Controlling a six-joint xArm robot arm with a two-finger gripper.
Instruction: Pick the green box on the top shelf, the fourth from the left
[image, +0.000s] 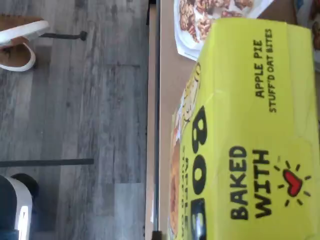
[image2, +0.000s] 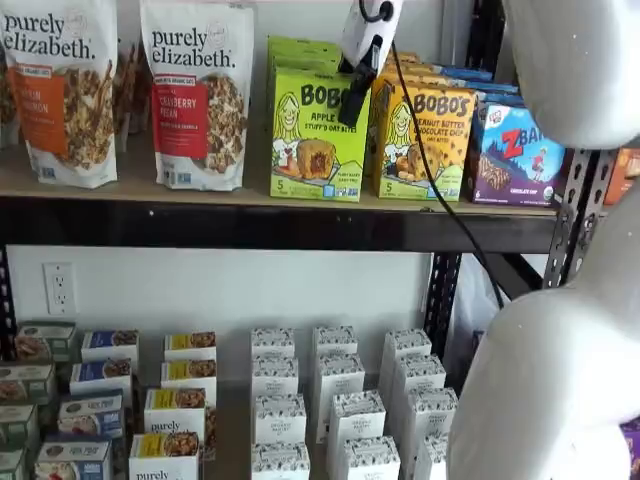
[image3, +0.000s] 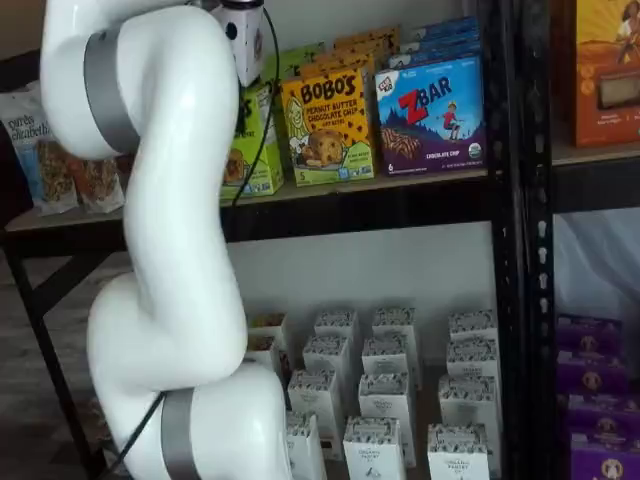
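The green box (image2: 312, 135), lime-green and printed "BOBO'S APPLE PIE", stands on the top shelf (image2: 240, 226). In a shelf view my gripper (image2: 352, 108) hangs from above, with one black finger side-on in front of the box's upper right edge; no gap shows. In a shelf view the box (image3: 258, 150) is partly hidden behind my white arm, and only the gripper's white body (image3: 245, 40) shows above it. The wrist view is close over the box's top face (image: 250, 145), which reads "APPLE PIE STUFF'D OAT BITES" and "BAKED WITH".
Two Purely Elizabeth bags (image2: 195, 95) stand left of the green box. A yellow-orange Bobo's box (image2: 425, 140) and a blue ZBar box (image2: 520, 150) stand to its right. Small white boxes (image2: 335, 400) fill the lower shelf. My arm (image3: 170, 200) blocks much of one shelf view.
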